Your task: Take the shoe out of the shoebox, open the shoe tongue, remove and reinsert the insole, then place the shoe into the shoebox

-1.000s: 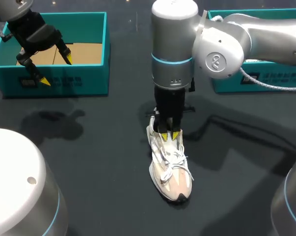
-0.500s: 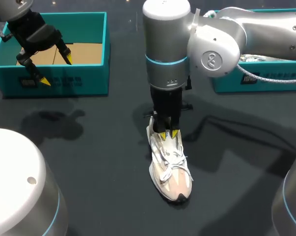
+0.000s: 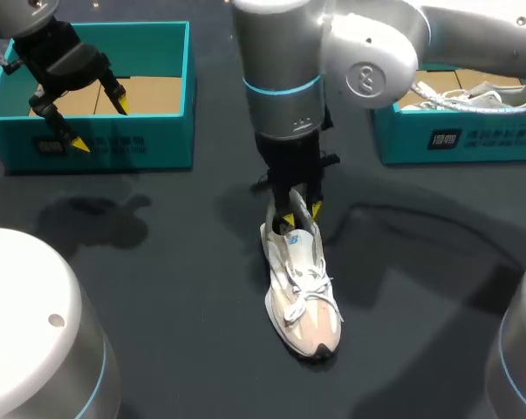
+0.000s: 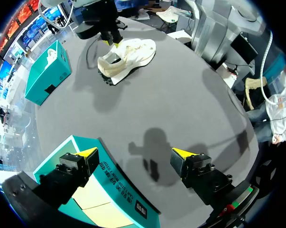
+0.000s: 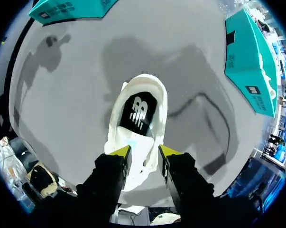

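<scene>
**Right pincer holds the tongue; insole not yet out**

**Placement.** The shoe (image 3: 302, 297) lies out of its box on the dark counter (image 3: 158, 262), sole down, heel away from the robot and toe pointing towards it. The right pincer (image 5: 143, 152) stands upright over the shoe's opening. Its fingers are set close together and pinch the upper end of the shoe tongue (image 5: 141, 166) from both sides. In my judgement this grip is meant to draw the tongue back and widen the opening so the insole (image 5: 139, 114) can be reached. The insole sits flat inside the shoe. The left pincer (image 3: 101, 125) hangs over the near wall of the left shoebox (image 3: 158, 140). Its fingers are spread wide and grip nothing, and it is well apart from the shoe, out of the working arm's way.

**Materials.** The shoe is a white sneaker of soft fabric with loosely tied white laces, a pale pinkish toe and a lugged sole. The tongue is thin, pliable and likely to fold. The insole is black with a white mark. The shoebox is teal card with a plain brown floor. A second teal shoebox (image 3: 472, 140) stands at the right and holds something white. The counter is matte.
</scene>
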You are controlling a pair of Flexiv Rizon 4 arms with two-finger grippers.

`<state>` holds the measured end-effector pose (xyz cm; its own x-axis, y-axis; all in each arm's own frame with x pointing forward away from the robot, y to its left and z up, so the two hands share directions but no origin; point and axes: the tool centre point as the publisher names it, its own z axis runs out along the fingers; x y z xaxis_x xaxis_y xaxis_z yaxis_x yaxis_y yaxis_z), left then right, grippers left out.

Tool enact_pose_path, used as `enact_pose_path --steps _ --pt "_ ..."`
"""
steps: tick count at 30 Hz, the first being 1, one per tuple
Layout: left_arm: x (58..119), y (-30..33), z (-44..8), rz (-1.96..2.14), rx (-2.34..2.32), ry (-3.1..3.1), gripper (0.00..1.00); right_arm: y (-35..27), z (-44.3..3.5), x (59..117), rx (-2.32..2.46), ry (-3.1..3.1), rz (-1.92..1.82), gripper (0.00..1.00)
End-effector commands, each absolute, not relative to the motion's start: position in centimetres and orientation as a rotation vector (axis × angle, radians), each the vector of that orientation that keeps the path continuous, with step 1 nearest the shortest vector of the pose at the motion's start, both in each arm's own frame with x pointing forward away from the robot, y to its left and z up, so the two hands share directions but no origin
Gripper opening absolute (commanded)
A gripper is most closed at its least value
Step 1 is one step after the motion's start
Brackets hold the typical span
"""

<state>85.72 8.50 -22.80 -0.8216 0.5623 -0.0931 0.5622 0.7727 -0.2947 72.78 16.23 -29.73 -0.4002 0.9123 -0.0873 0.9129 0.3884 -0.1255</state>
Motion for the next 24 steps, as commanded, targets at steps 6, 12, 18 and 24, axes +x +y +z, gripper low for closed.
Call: enact_pose_path --steps 6,12,18,24 --pt "85.7 8.5 -22.8 0.489 -0.939 -2.957 1.0 17.2 -25.0 74.4 0.838 2.737 -0.304 1.0" --pt "85.7 8.5 -22.8 0.489 -0.939 -2.957 1.0 17.5 -25.1 74.2 0.394 2.852 -0.067 1.0" --pt "85.7 8.5 -22.8 0.489 -0.939 -2.957 1.0 17.5 -25.1 74.2 0.394 2.852 -0.067 1.0" --pt "85.7 8.5 -22.8 0.489 -0.939 -2.957 1.0 17.7 -25.9 75.4 0.187 2.874 0.014 1.0"
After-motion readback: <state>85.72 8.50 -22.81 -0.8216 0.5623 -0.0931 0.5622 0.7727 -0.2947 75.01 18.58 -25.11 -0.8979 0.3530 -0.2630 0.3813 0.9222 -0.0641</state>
